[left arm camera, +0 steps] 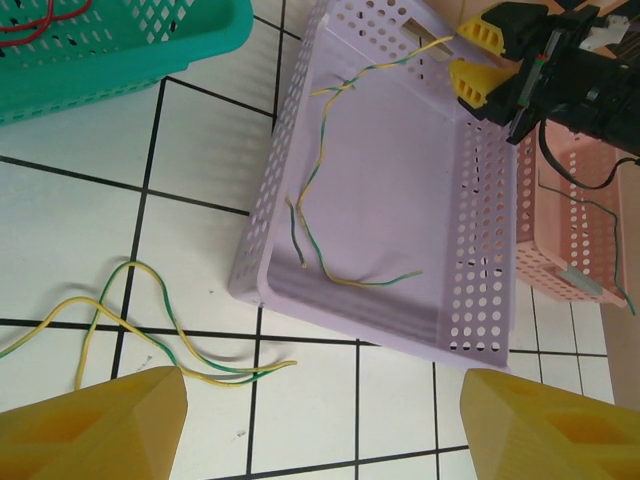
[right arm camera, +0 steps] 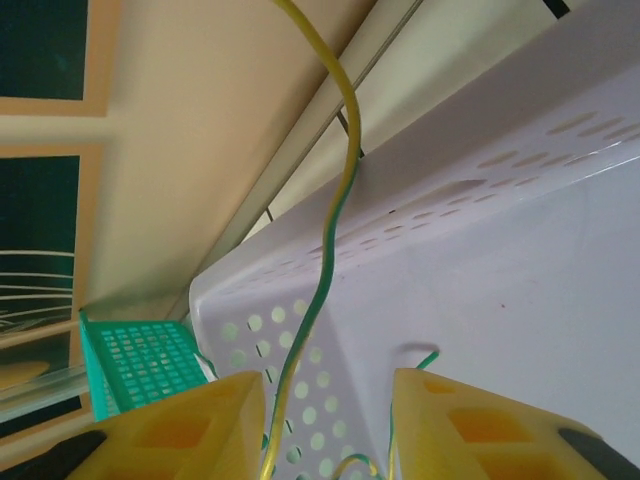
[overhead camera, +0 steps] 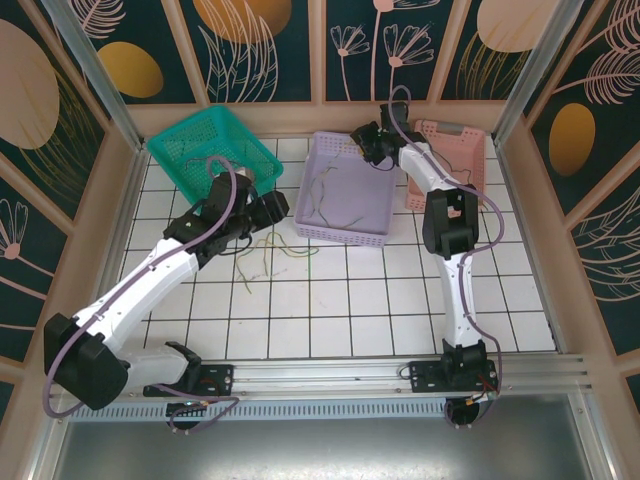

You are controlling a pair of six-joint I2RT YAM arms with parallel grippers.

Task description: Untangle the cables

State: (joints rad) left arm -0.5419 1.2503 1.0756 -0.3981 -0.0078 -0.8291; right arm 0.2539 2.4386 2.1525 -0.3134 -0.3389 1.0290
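Observation:
Two loose yellow-green cables [left arm camera: 150, 330] [overhead camera: 268, 250] lie crossed on the white tiles left of the purple basket [left arm camera: 270, 240] [overhead camera: 385, 215]. My left gripper [left arm camera: 322, 385] [overhead camera: 275, 212] hovers open beside them, with bare tile between its fingers. Another yellow-green cable [left arm camera: 320, 180] [right arm camera: 335, 220] trails across the basket floor and rises at the back rim into my right gripper [right arm camera: 325, 385] [overhead camera: 368, 148] [left arm camera: 478, 62]. Its jaws stand apart, and the cable runs through the gap against the left finger [right arm camera: 190, 430]. A red cable [left arm camera: 40, 15] lies in the green basket [left arm camera: 120, 60].
The green basket [overhead camera: 215, 150] stands at the back left and a pink basket [overhead camera: 450, 160] at the back right holds a dark cable [left arm camera: 590, 210]. Wooden walls enclose the tiled table on three sides. Open tiles lie in front of the baskets.

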